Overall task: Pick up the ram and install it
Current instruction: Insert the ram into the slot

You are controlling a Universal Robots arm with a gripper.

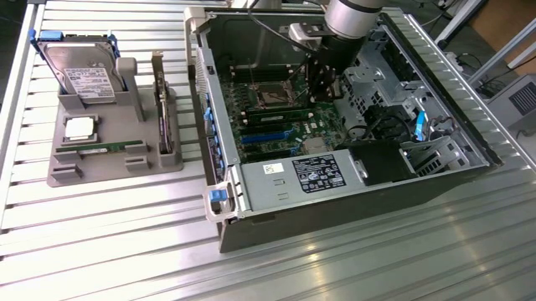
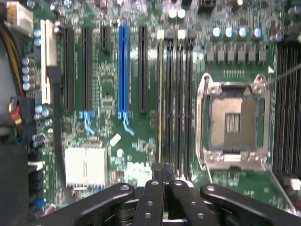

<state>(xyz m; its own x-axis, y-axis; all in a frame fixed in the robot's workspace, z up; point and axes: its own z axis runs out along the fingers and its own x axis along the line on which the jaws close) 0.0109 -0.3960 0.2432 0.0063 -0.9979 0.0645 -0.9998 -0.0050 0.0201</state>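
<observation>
Ram (image 2: 160, 94) stands on edge in a slot just beside the empty socket (image 2: 233, 122), inside the open case (image 1: 251, 188); from above it shows as one thin pale line among the dark slots. The claw (image 2: 163, 167) hangs right over its near end with its fingers clenched together, gripping nothing that I can see. Whether the tips touch the stick's top edge I cannot tell. In the exterior view the claw (image 1: 322, 75) is down in the far part of the case, over the board (image 2: 108, 94).

A second green stick (image 1: 105, 148) stands on edge in the grey tray (image 1: 109, 166), well apart from the case on the exterior view's left (a twin, by the look of it).

As for handling, I judge the ram light, thin and stiff, but easy to crack if bent or twisted. Its flat faces are smooth and carry chips. The safe hold is probably across the two faces near the middle of the top edge, clear of the contacts, with any push going straight down along the slot and never sideways.
</observation>
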